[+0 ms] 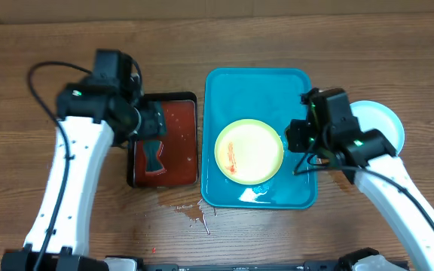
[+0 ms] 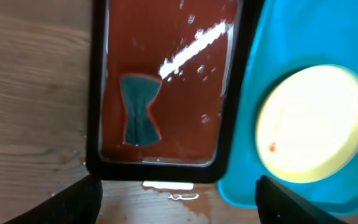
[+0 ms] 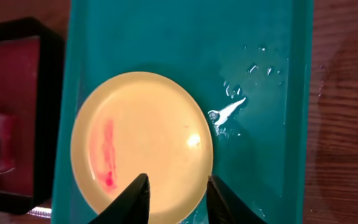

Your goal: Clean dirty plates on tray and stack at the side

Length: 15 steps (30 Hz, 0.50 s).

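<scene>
A robotics lab, by its two white cabled arms (image 1: 66,173) flanking a wood-grain table (image 1: 13,90).

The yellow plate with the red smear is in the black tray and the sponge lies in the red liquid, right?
Not quite: the yellow plate sits in the turquoise tray, as the overhead view shows. The sponge does lie in the red liquid.

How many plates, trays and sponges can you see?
Plates: 2, the yellow-green plate and the pale blue plate
Trays: 2, the turquoise tray and the black tray
Sponges: 1, the teal sponge
Total: 5
</scene>
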Each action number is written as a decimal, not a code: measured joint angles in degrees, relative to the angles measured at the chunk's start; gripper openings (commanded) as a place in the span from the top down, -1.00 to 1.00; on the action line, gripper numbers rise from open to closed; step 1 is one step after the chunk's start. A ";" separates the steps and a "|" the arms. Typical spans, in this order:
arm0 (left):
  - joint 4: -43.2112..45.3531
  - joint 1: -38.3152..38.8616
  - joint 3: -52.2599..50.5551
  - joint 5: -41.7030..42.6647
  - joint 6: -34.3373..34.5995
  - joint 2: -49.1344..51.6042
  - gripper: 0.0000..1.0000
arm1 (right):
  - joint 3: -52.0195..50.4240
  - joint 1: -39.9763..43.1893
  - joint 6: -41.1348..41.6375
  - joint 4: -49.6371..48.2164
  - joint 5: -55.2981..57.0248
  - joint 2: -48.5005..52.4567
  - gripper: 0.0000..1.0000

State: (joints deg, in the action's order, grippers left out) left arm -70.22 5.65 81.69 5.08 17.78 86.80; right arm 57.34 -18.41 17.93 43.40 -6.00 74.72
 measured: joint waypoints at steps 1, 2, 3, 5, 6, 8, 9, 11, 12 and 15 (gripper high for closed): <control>2.21 0.00 -2.62 -0.15 -0.02 0.00 -0.42 | 0.00 0.00 -0.24 0.76 -0.02 -0.72 0.36; 4.37 0.00 -5.53 -0.35 -0.04 0.09 -0.39 | 0.00 0.00 -0.35 1.38 0.00 -1.03 0.36; 6.16 0.00 -7.56 -0.57 -0.02 0.09 -0.36 | 0.00 0.00 -0.44 2.25 0.00 -1.09 0.36; 10.80 0.00 -12.33 -1.46 -0.11 0.15 -0.30 | 0.00 0.00 -0.68 3.43 0.00 -0.94 0.36; 13.27 0.00 -14.58 -2.05 0.07 0.20 -0.27 | 0.00 0.00 -0.74 3.87 0.00 -0.94 0.36; 17.18 0.00 -18.01 -2.99 0.24 0.50 -0.22 | 0.00 0.00 -0.87 4.66 0.00 -0.94 0.36; 18.16 0.00 -19.37 -3.41 0.35 0.96 -0.14 | 0.00 0.00 -0.94 4.68 0.00 -0.94 0.36; 18.75 0.00 -20.68 -3.87 0.79 2.56 -0.04 | 0.00 0.00 -1.05 4.74 0.00 -0.90 0.36; 18.97 0.00 -20.92 -4.11 0.87 4.28 0.04 | 0.00 0.00 -1.09 4.79 0.00 -0.87 0.36; 19.65 0.00 -20.96 -4.31 1.57 8.07 0.30 | 0.00 0.00 -1.07 4.85 0.00 -0.87 0.36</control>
State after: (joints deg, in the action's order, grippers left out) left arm -50.57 5.65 60.73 0.78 19.35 94.87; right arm 57.34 -18.41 16.86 48.25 -6.00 73.84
